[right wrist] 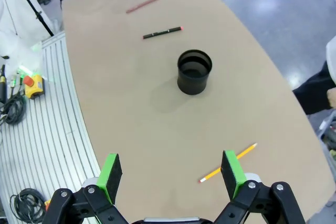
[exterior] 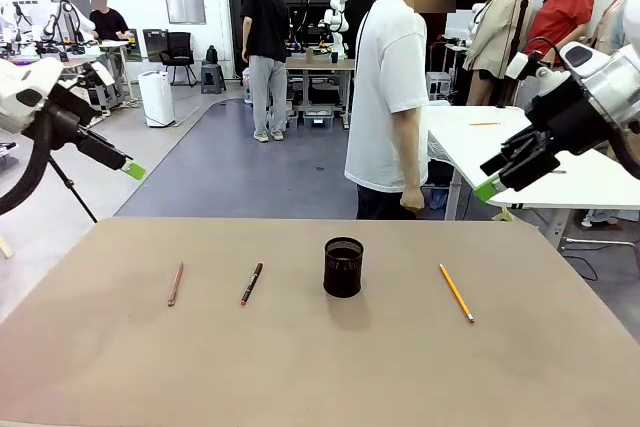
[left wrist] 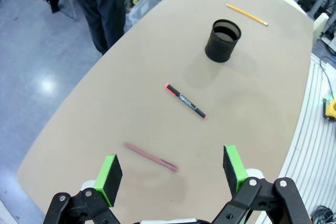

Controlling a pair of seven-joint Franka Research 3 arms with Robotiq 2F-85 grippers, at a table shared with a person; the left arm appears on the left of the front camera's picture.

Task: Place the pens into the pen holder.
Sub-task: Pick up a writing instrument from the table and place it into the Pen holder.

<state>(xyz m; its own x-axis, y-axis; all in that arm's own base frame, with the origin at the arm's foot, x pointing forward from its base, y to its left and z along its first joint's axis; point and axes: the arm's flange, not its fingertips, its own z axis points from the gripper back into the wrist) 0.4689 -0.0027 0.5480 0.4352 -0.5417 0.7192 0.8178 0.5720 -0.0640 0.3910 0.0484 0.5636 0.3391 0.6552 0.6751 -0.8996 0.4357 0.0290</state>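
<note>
Brown surface (exterior: pixel 300 377) carries pink pen (exterior: pixel 176 284), red-black pen (exterior: pixel 251 284), pencil (exterior: pixel 456 293); holder (exterior: pixel 343 267) stands empty; left pincer (left wrist: pixel 172 167) and right pincer (right wrist: pixel 171 167) hover wide open, holding nothing; all three to go.

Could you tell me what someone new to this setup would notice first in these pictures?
The black mesh pen holder stands upright and empty in the middle of the table. A pinkish-brown pen and a dark pen lie flat to its left, a yellow pencil to its right, all apart from it. The left gripper and right gripper hang open in the air, empty.
</note>
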